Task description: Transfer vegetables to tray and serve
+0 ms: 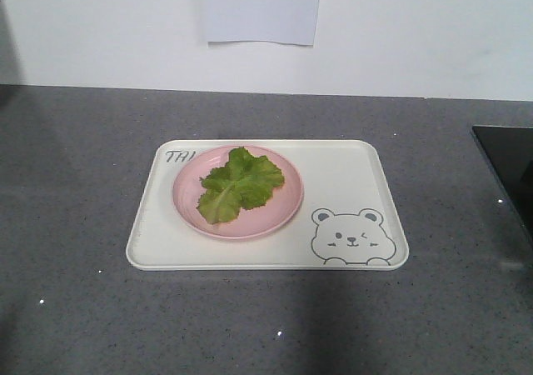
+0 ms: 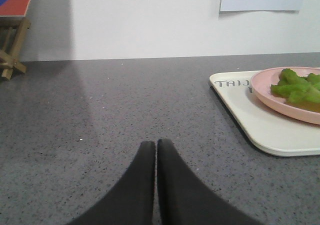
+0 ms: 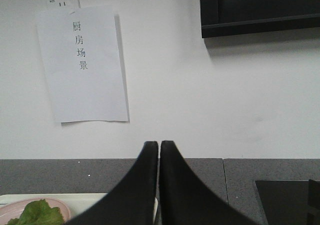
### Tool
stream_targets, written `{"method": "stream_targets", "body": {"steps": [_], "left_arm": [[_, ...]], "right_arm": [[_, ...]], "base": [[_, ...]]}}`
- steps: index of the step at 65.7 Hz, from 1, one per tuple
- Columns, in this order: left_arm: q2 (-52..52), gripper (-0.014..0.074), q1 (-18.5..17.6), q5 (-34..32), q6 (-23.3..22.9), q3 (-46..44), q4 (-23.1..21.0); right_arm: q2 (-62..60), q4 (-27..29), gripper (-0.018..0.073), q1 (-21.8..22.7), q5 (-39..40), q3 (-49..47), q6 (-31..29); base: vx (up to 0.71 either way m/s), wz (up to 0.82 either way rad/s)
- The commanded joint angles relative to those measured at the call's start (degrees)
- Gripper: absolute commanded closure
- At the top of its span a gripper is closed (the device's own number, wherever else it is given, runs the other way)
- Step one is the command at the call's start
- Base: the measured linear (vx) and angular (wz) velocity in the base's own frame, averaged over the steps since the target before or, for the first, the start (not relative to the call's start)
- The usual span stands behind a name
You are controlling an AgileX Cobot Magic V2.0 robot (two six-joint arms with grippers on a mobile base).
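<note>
Grey speckled counter [image 1: 75, 183] everywhere, with the cream tray [image 1: 350, 175] sitting in the middle of it. On the tray's left half there's a pink plate [image 1: 287, 196], and the lettuce leaf [image 1: 237, 183] is lying flat on that plate, not on the tray itself. My left gripper [image 2: 156, 144] has its jaws pressed together, holding nothing, low over bare counter left of the tray. My right gripper [image 3: 159, 145] is squeezed together too, also holding nothing, pointing at the white wall with a paper sign [image 3: 82, 65] on it.
</note>
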State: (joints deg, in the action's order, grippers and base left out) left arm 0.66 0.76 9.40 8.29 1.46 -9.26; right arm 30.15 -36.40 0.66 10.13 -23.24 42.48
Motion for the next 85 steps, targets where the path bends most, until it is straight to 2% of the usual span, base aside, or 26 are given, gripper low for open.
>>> {"method": "stream_targets", "body": {"steps": [1, 32, 36, 40, 42, 50, 57, 67, 85], "left_arm": [[0.7, 0.0602, 0.1, -4.4, -0.5, 1.2, -0.2], [0.7, 0.0602, 0.1, -4.4, -0.5, 1.2, -0.1], [0.7, 0.0602, 0.1, -4.4, -0.5, 1.2, -0.1], [0.7, 0.0602, 0.1, -4.3, -0.5, 1.2, -0.1], [0.7, 0.0602, 0.1, -4.3, -0.5, 1.2, -0.1], [0.7, 0.0602, 0.1, -4.2, -0.5, 1.2, -0.1], [0.7, 0.0602, 0.1, -4.0, -0.5, 1.2, -0.1], [0.7, 0.0602, 0.1, -4.0, -0.5, 1.2, -0.1], [0.7, 0.0602, 0.1, -4.0, -0.5, 1.2, -0.1]], "right_arm": [[0.7, 0.5, 0.0562, 0.0, 3.0, -1.5, -0.6], [-1.2, 1.0, 0.0562, 0.0, -0.2, -1.5, -0.3], [-1.2, 2.6, 0.0562, 0.0, -0.3, -1.5, -0.5], [-1.2, 5.7, 0.0562, 0.0, -0.6, -1.5, -3.6], [-1.4, 9.3, 0.0562, 0.0, -0.8, -1.5, -6.2], [-2.7, 22.5, 0.0562, 0.0, -1.8, -1.5, -21.9], [-4.5, 28.0, 0.0562, 0.0, -5.2, -1.5, -29.0], [-8.8, 27.8, 0.0562, 0.0, -8.6, -1.2, -29.5], [-17.8, 29.6, 0.0562, 0.0, -0.9, 13.4, -28.6]], "base": [[0.0, 0.0], [0.0, 0.0], [0.0, 0.0], [0.0, 0.0], [0.0, 0.0], [0.0, 0.0], [0.0, 0.0], [0.0, 0.0], [0.0, 0.0]]}}
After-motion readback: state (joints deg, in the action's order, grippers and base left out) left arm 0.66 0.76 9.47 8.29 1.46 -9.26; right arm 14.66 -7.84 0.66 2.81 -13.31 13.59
